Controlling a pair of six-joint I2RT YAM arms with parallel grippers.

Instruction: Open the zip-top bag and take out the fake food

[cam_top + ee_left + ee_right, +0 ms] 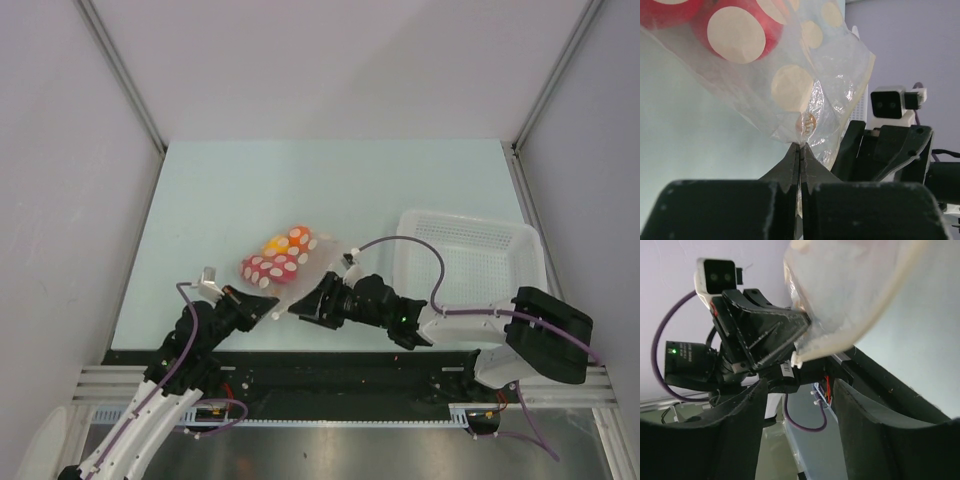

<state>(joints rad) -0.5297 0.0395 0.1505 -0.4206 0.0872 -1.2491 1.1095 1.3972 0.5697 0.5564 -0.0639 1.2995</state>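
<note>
one zip-top bag point(318, 268), one basket point(470, 216), left claw point(800, 150), right claw point(800, 385)

zip-top bag point(310, 270) lay centre frame, clear plastic with white dots, crinkled, one clear edge pointing at frame bottom. fake food point(268, 268) was inside: glossy red pieces lower left, orange/yellow upper right.

Pale table point(220, 200) carries zip-top bag point(288, 262) and white basket point(480, 255)

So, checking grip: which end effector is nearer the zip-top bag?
Left. The left end effector pinches the zip-top bag at its edge; the right end effector is open beside it.
</note>
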